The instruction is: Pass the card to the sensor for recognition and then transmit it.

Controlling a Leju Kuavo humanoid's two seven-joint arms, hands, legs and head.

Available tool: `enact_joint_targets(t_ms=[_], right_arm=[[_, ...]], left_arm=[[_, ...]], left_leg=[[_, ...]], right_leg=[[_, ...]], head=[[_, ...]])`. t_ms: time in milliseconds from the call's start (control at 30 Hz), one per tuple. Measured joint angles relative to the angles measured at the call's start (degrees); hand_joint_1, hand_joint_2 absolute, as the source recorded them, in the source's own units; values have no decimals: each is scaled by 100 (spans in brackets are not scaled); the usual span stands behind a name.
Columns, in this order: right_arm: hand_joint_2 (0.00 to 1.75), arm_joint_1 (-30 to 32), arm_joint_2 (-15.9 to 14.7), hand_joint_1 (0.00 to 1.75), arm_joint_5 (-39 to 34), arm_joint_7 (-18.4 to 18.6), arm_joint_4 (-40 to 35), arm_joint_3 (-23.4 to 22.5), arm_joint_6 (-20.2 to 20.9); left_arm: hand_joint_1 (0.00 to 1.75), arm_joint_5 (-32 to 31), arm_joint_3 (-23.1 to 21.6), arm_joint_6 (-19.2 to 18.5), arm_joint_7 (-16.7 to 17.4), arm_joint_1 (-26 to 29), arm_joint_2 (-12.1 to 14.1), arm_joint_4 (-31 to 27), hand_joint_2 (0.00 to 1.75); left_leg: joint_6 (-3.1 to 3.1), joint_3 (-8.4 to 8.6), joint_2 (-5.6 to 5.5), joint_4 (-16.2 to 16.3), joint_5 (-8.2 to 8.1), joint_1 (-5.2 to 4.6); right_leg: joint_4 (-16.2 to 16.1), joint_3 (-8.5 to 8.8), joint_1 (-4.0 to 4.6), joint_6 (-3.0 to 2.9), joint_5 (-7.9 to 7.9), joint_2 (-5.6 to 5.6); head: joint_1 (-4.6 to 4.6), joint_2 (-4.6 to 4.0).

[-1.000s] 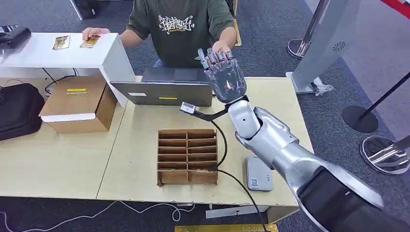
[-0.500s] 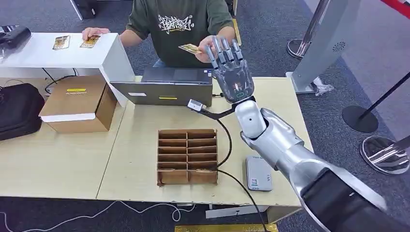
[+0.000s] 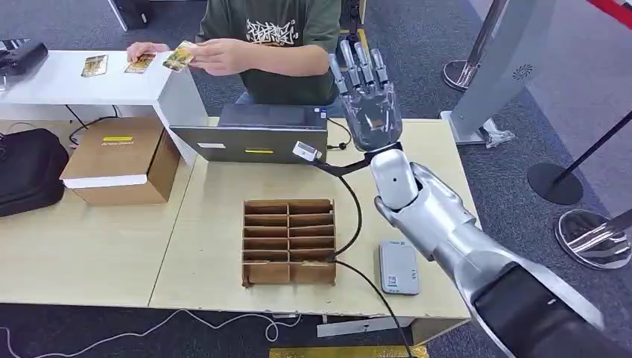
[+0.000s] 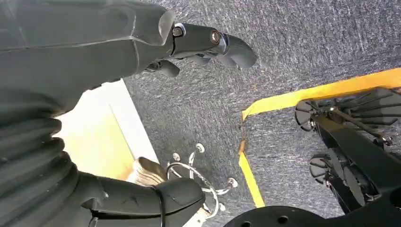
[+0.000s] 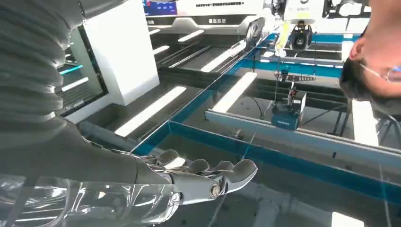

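Right hand [image 3: 369,101] raised above the far edge of the table [image 3: 112,246], fingers straight and apart, palm empty; the right wrist view shows the same flat, unloaded hand [image 5: 189,182]. Left hand [image 4: 118,71] hangs low beside the table edge over grey carpet, fingers loosely apart, nothing in it.

The card [image 3: 179,57] is well to the left of the right hand and slightly beyond it, pinched in a person's hand [image 3: 216,56] over the white side table [image 3: 149,89]. Two more cards [image 3: 95,66] [image 3: 139,64] lie flat on that white surface, further left.

Handling judgement: the card looks thin, stiff, very light, with a glossy gold printed face, so likely slippery against hard fingertips. Little edge to catch if laid flat; best taken by a thumb-and-finger pinch across one short end, leaving most of the face free to present to the reader. Light pressure should do; it may bow if squeezed hard.

The card reader [image 3: 397,266], a small grey rounded plastic slab with a label, lies flat on the table near the robot, below the right forearm. Just left of it sits a brown corrugated cardboard sorter [image 3: 288,241] split into two columns of narrow slots. A black cable [image 3: 350,216] loops from the wrist past it. An open grey laptop [image 3: 257,134], matte, lies just left of the raised hand; a cardboard box [image 3: 119,160] stands further left.
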Motion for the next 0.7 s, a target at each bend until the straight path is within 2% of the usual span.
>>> enact_joint_targets(t_ms=[267,633,700], right_arm=[[175,165,-33,0,0,-194,-393,-447,0],[175,327,-37,0,0,-391,-516,-780,-2],[175,384,-24,0,-2,-598,-533,-969,-2]], left_arm=[[0,0,0,20,0,10,-4,0,175],[0,0,0,20,11,9,-11,0,175],[0,0,0,20,15,12,-22,0,175]], left_leg=[[0,0,0,0,0,0],[0,0,-1,0,0,0],[0,-1,-1,0,0,0]], right_leg=[[0,0,0,0,0,0],[0,1,0,0,0,0],[0,1,0,0,0,-1]], head=[[0,0],[0,0],[0,0]])
